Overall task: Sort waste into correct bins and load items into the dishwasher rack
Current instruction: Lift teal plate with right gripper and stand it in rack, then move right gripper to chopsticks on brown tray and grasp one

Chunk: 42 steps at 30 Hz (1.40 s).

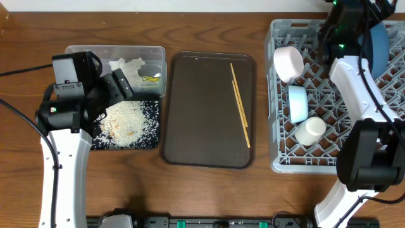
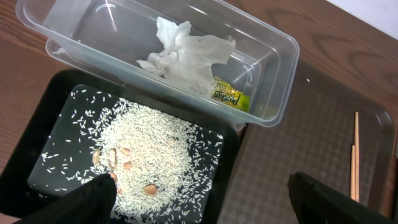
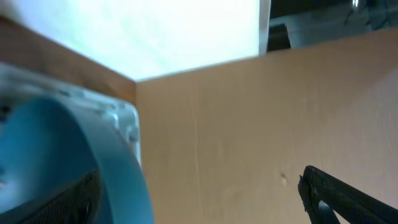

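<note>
The clear tub (image 1: 116, 52) holds the crumpled tissue (image 2: 186, 56) and the yellow wrapper (image 2: 229, 98). In front of it, the black tray (image 1: 152, 140) holds a heap of rice (image 2: 149, 155). My left gripper (image 2: 202, 211) is open and empty over the black tray's back edge. The chopsticks (image 1: 240, 104) lie on the brown tray (image 1: 202, 114). The grey rack (image 1: 304, 166) holds the cream bowl (image 1: 288, 63), the light-blue bowl (image 1: 298, 103), the white cup (image 1: 311, 131) and the upright dark-blue plate (image 1: 381, 44). My right gripper (image 3: 211, 199) is open with the plate's rim (image 3: 118, 168) between its fingers.
The brown tray lies between the bins and the rack. A few brown bits lie in the rice. Bare wooden table runs along the front. The right arm's white links reach over the rack's right half.
</note>
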Each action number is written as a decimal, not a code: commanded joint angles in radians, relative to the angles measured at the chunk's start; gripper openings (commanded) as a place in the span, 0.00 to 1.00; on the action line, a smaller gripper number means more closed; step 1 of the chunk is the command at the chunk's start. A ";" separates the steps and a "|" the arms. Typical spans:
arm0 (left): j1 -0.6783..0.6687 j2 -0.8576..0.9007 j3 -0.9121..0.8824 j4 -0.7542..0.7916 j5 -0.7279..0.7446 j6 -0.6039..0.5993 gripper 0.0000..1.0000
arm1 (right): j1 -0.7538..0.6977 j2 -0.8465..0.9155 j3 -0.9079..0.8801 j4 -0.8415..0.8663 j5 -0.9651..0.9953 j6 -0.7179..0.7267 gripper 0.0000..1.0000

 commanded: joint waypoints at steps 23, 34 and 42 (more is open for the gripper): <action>0.003 0.005 0.015 -0.002 -0.008 0.002 0.91 | 0.276 -0.189 0.006 -0.566 -0.930 0.851 0.99; 0.003 0.005 0.015 -0.002 -0.008 0.002 0.91 | 0.396 -0.142 -0.074 -0.715 -1.245 1.161 0.74; 0.003 0.005 0.015 -0.002 -0.008 0.002 0.91 | 0.510 -0.061 -0.151 -0.707 -0.841 1.203 0.62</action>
